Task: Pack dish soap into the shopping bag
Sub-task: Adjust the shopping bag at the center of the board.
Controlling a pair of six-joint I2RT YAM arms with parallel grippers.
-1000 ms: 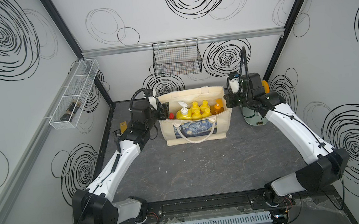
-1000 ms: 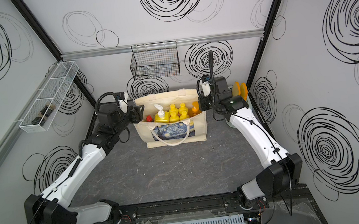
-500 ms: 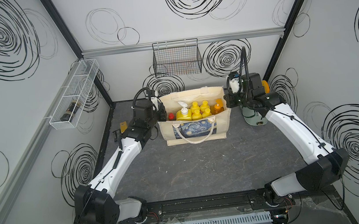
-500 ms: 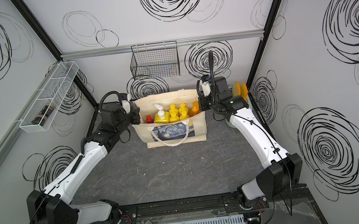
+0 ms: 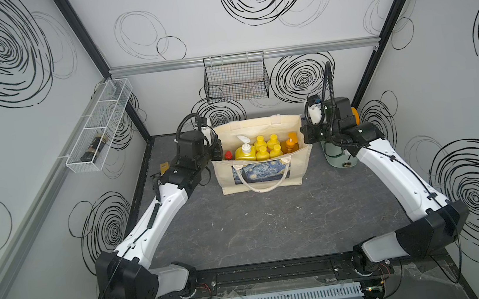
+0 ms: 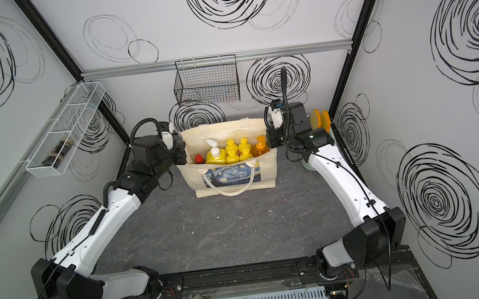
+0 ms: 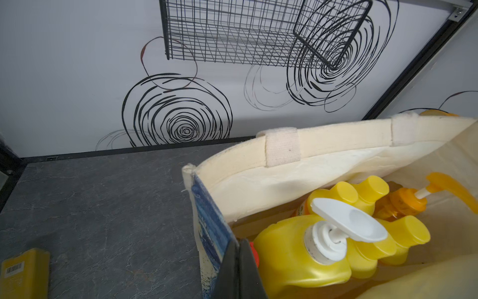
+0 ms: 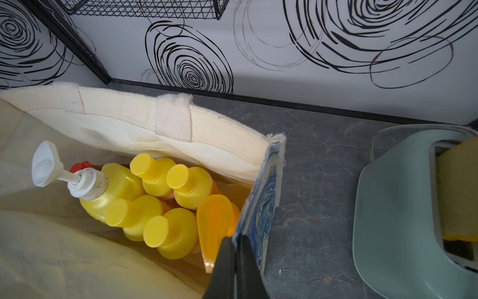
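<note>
Newly closed left tool (image 7: 239, 249) pinches shopping bag (image 7: 323, 145) rim beside dish soap (image 7: 289, 251)

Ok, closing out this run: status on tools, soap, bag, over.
Left tool shut on shopping bag end; right tool shut on other end. Dish soap inside, upright. Nothing blocking.

7 bottles (image 5: 258, 151) stand inside the shopping bag (image 5: 299, 165).

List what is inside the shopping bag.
Inside the shopping bag stand a yellow pump bottle, four yellow-capped bottles, an amber pump bottle and a red-capped bottle. Their lower bodies and the bag's floor are covered.
</note>
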